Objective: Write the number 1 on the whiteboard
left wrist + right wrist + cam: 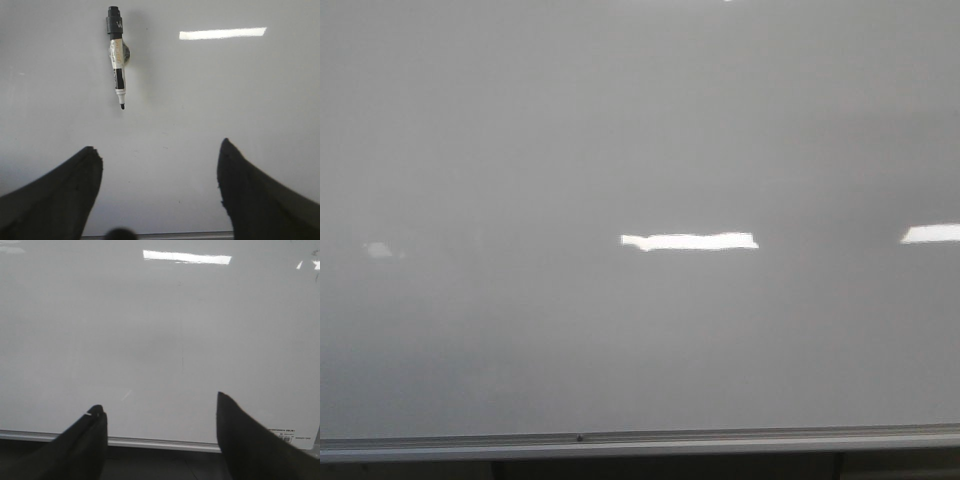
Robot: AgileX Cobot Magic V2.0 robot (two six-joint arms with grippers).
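Whiteboard [640,150] fills the front view, glossy pale grey with bright light reflections [690,241] and a silver rail [640,441] along its lower edge; no arm shows in that view, and no black stroke can be made out there. Left claw [160,170] hangs over the board with fingers spread wide and nothing between them; a marker [117,57] lies on the board beyond it, uncapped, black cap end away from the claw and tip toward it, well apart from both fingers. Right claw [161,415] likewise spread and empty near the railed edge, with a very faint thin vertical line [182,357] on the board ahead of it, too pale to call the number 1 with any certainty.
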